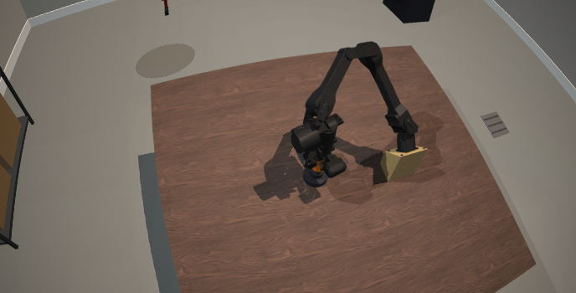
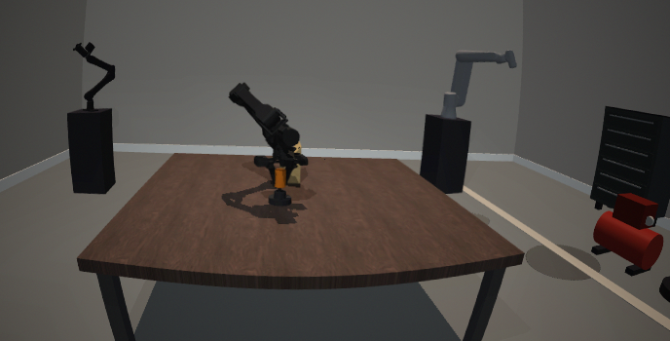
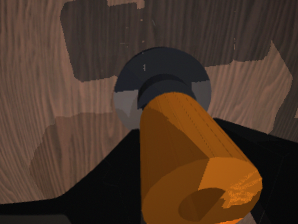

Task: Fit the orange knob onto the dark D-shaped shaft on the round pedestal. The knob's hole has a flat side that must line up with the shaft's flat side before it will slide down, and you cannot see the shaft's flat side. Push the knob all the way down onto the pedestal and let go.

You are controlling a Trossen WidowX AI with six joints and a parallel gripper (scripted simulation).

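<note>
From the top, the black WidowX arm (image 1: pixel 370 52) (image 2: pixel 263 111) rises from a tan wedge block (image 1: pixel 403 165) (image 2: pixel 295 177) at right and reaches left to the round pedestal (image 1: pixel 315 178) (image 2: pixel 279 200) (image 3: pixel 162 62).

In the exterior view, the orange knob (image 1: pixel 316 169) (image 2: pixel 280 177) (image 3: pixel 185 145) stands upright above the pedestal's base, at the near side of the gripper (image 1: pixel 320 164) (image 2: pixel 280 177) (image 3: pixel 187 165).

In the wrist view, the jaws grasp the knob, its round end with a hole towards the camera; the shaft is visible.
</note>
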